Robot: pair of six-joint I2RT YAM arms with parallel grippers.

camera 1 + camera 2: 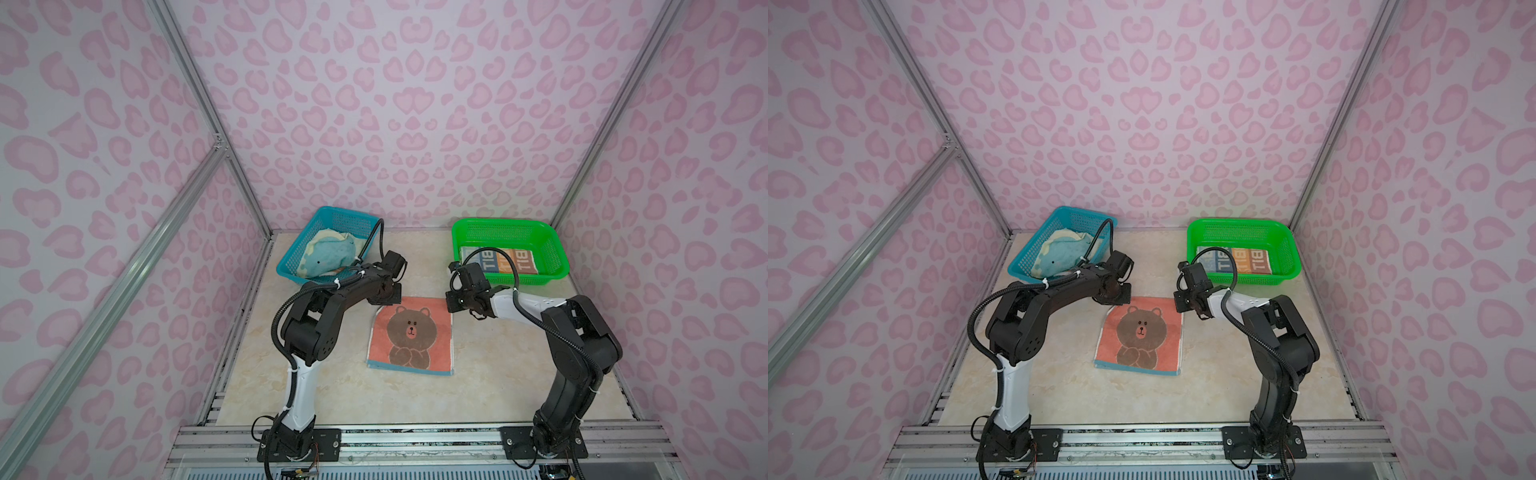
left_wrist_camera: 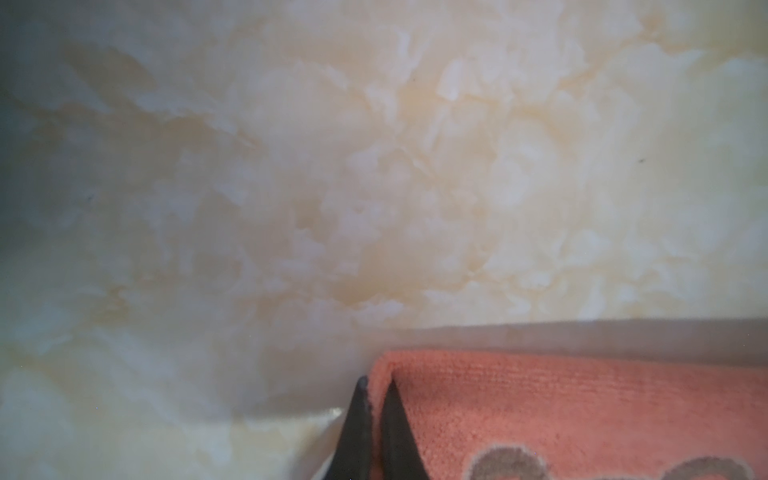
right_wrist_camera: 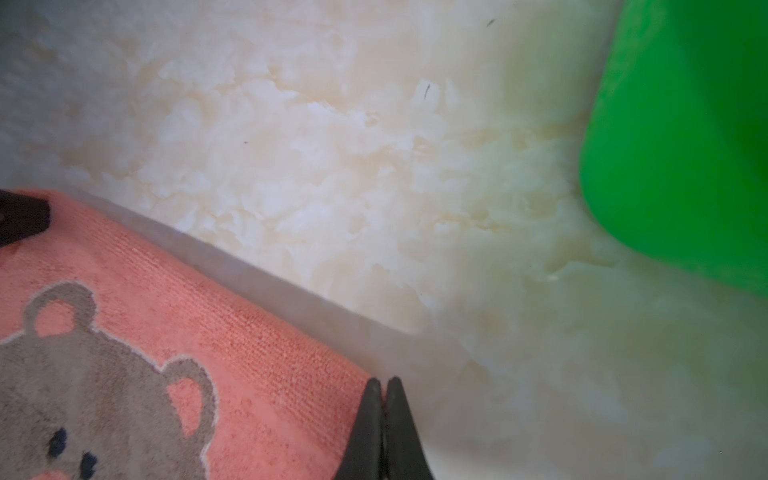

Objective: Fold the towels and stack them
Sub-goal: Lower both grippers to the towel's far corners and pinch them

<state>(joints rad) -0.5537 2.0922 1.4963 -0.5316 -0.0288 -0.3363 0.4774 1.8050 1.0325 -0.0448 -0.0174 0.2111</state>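
Pinching the far corners of the coral towel point(image 1: 409, 332), flat at the middle of the table point(image 1: 498, 374), the left gripper point(image 2: 376, 384) and right gripper point(image 3: 384, 384) are closed tight, but the right grips only the edge and may slip.

Top views were bright, w/ even, soft overhead light and no glare; wide-angle stretch twd edges. Arms threw only faint shadows on table point(image 1: 498, 374). Wrist views were dimmer, hazy, soft-focus thruout, w/ dark left corners. Green basket point(image 3: 685, 145) was a plain blur. Coral towel point(image 2: 582, 395) cast a grey, soft-edged shadow band
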